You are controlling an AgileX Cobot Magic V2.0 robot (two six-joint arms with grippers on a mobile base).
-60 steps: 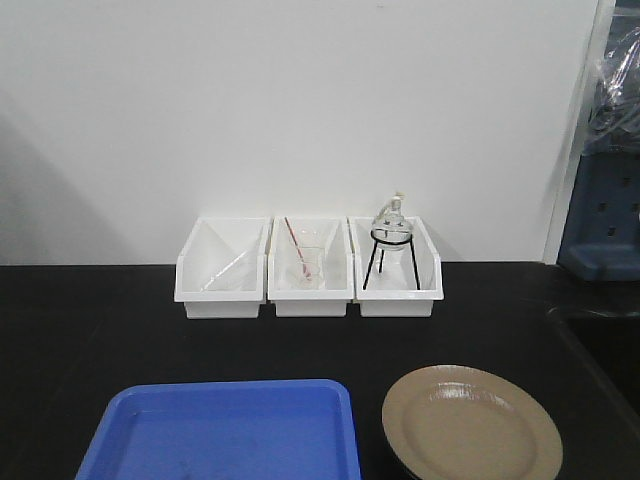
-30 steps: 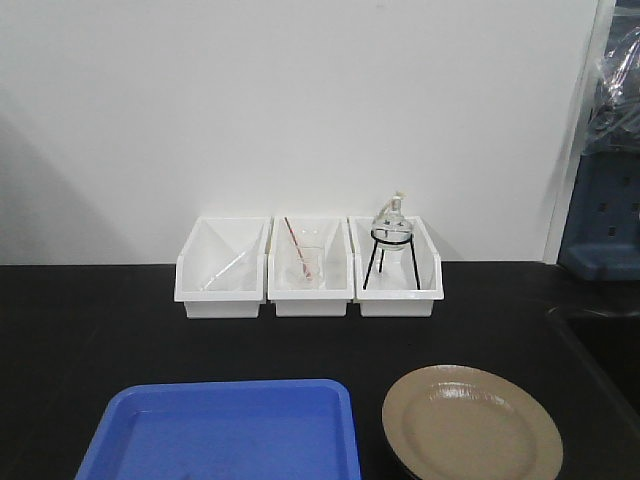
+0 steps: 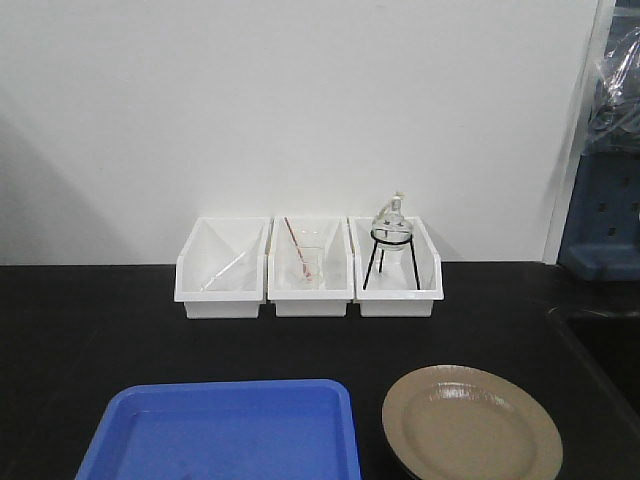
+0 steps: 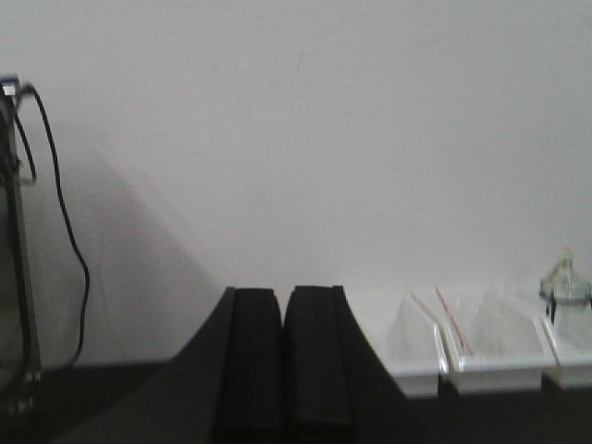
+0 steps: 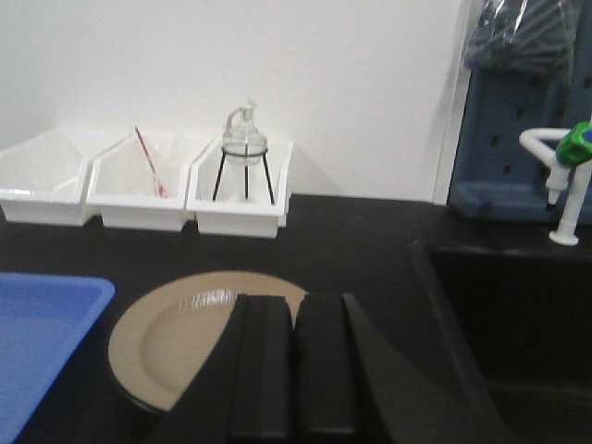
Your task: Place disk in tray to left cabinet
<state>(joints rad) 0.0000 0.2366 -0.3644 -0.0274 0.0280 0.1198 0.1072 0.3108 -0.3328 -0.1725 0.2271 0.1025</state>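
The tan disk (image 3: 470, 425) with its thin black rim lies flat on the black table at the front right, just right of the blue tray (image 3: 225, 432). In the right wrist view the disk (image 5: 176, 338) sits below and left of my right gripper (image 5: 294, 301), whose jaws are shut with nothing between them; the tray (image 5: 42, 338) shows at the left edge. My left gripper (image 4: 282, 294) is shut and empty, held above the table and facing the white wall. Neither gripper appears in the front view. The left cabinet is out of view.
Three white bins (image 3: 310, 268) line the wall, the middle one holding a beaker (image 3: 308, 267) and the right one a flask on a black tripod (image 3: 390, 240). A dark sink (image 5: 509, 324) with a white tap (image 5: 566, 176) lies right of the disk. A black cable (image 4: 57, 208) hangs at far left.
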